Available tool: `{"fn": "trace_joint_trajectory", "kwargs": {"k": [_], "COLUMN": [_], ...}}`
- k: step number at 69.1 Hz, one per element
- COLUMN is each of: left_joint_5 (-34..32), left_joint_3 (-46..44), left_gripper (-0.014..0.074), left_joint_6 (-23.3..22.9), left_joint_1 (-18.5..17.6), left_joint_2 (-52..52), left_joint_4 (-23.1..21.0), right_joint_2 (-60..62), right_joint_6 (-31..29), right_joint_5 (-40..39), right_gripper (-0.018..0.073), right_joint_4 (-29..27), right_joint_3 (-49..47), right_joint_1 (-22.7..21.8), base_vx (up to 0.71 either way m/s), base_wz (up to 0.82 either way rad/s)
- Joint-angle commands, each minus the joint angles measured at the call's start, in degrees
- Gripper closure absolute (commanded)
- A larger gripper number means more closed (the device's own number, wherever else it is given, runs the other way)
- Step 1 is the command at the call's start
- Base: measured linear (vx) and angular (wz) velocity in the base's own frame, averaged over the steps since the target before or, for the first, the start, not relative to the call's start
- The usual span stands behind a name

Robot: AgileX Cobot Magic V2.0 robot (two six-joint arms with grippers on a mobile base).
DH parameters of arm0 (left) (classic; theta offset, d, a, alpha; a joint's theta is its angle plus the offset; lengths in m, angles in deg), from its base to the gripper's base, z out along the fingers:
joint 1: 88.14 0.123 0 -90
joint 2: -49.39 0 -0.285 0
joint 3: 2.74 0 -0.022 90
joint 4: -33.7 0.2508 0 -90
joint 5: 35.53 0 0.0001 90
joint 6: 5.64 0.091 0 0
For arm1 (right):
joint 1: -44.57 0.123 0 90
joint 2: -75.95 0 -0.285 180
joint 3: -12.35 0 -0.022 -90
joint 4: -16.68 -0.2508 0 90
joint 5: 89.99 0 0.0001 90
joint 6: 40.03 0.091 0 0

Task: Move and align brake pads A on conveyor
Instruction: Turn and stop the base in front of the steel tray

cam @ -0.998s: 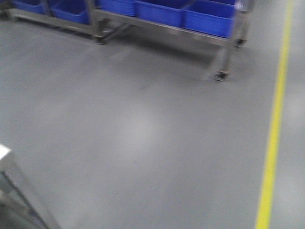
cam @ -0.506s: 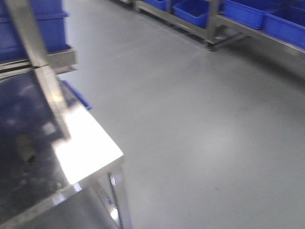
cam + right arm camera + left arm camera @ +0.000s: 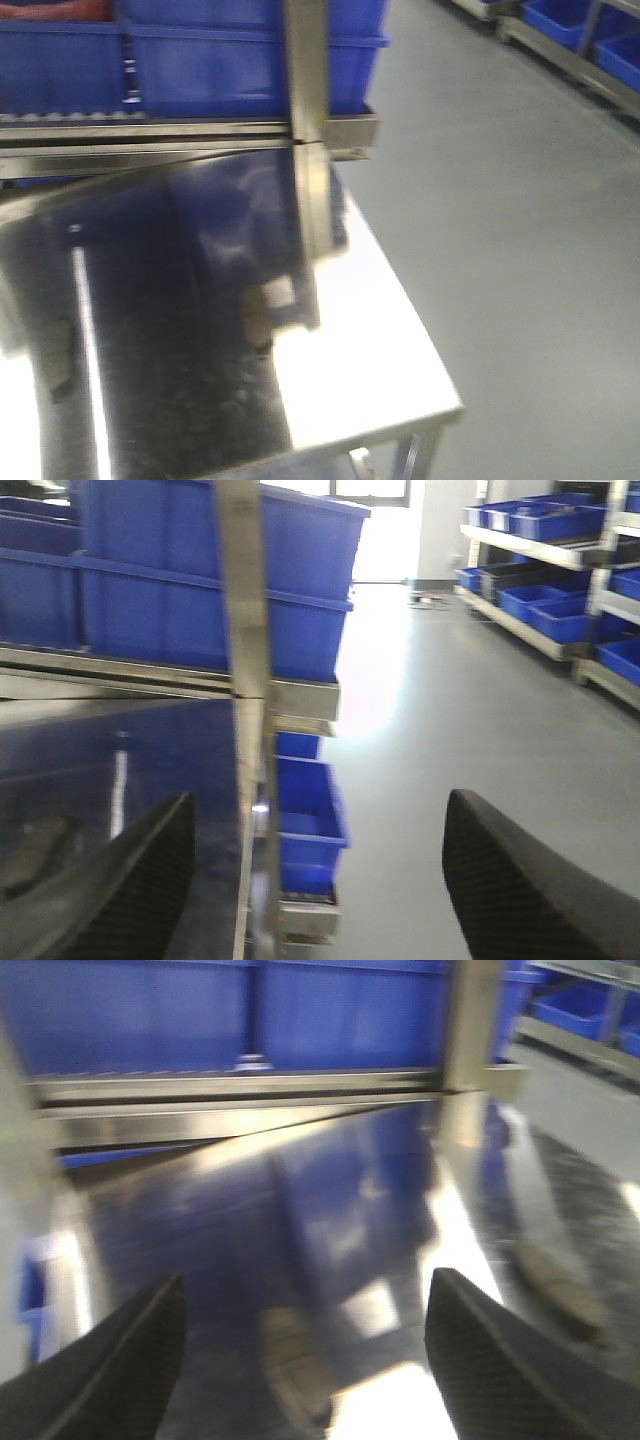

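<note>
Left tool: hanging wide open above the shiny steel counter, gripping nothing, both dark fingers well apart. Right tool: likewise gaping and empty, hanging by the counter's edge, with grey floor showing beyond. Lying flat on the counter, just right of the left tool's fingers: one of the brake pads A, grey and oblong. Showing between those fingers: a second pad-like shape, too blurred for certainty. Standing behind the counter: blue crates and an upright steel post, all smearing with motion blur
</note>
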Motion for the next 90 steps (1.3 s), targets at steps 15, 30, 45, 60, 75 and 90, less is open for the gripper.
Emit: {"fn": "trace_joint_trajectory", "kwargs": {"k": [15,30,45,60,75,90], "left_joint_5": [-4.1,-4.1,-4.1,-4.1,-4.1,-4.1], "left_joint_3": [-1.3,-1.3,-1.3,-1.3,-1.3,-1.3], "left_gripper": [0.0115,0.0115,0.0115,0.0115,0.0115,0.0115], "left_joint_6": [-0.3,-0.3,-0.3,-0.3,-0.3,-0.3], "left_joint_1": [-0.3,-0.3,-0.3,-0.3,-0.3,-0.3], "left_joint_2": [0.7,0.7,0.7,0.7,0.7,0.7], "left_joint_4": [-0.1,-0.1,-0.1,-0.1,-0.1,-0.1], "right_joint_2": [-0.7,-0.7,-0.7,-0.7,-0.7,-0.7], "right_joint_6": [-0.6,-0.6,-0.6,-0.6,-0.6,-0.6], "right_joint_5": [-4.0,-4.0,-4.0,-4.0,-4.0,-4.0], "right_gripper": [0.0063,0.0063,0.0063,0.0063,0.0063,0.0063], "right_joint_4": [-0.3,-0.3,-0.3,-0.3,-0.3,-0.3], "right_joint_3": [-1.5,-1.5,-1.5,-1.5,-1.5,-1.5], "right_joint_1": [-0.2,-0.2,-0.2,-0.2,-0.2,-0.2], "base_vx": [0.13,0.07,0.02,0.00,0.00,0.00], "base_wz": [0.66,0.37,0.10,-0.01,0.00,0.00]}}
